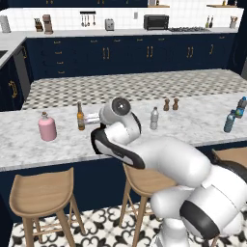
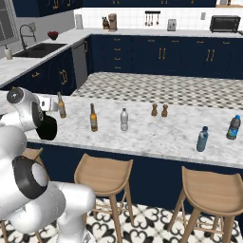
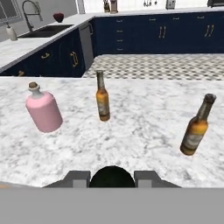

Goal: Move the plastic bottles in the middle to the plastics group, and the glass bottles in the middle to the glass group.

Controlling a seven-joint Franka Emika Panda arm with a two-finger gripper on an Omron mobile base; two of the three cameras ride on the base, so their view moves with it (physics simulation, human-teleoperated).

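**Holding the black bottle above the counter**

The black bottle (image 2: pixel 47 128) is gripped by the gripper (image 3: pixel 112 177): the jaws are closed on it, and its round dark body is seen between the finger bases in the hand view. The load is held over the near edge of the marble counter (image 3: pixel 144 144).

Ahead of the gripper and to its left, the pink bottle (image 3: pixel 43 111) is seen standing. Almost straight ahead, just beyond it, the first beer bottle (image 3: pixel 103 100) is placed. Ahead and to the right, the second beer bottle (image 3: pixel 195 129) is found. Further right, the pale plastic bottle (image 2: pixel 124 119) is located. Well apart, far to the right, the blue-capped bottles (image 2: pixel 202 139) are set.
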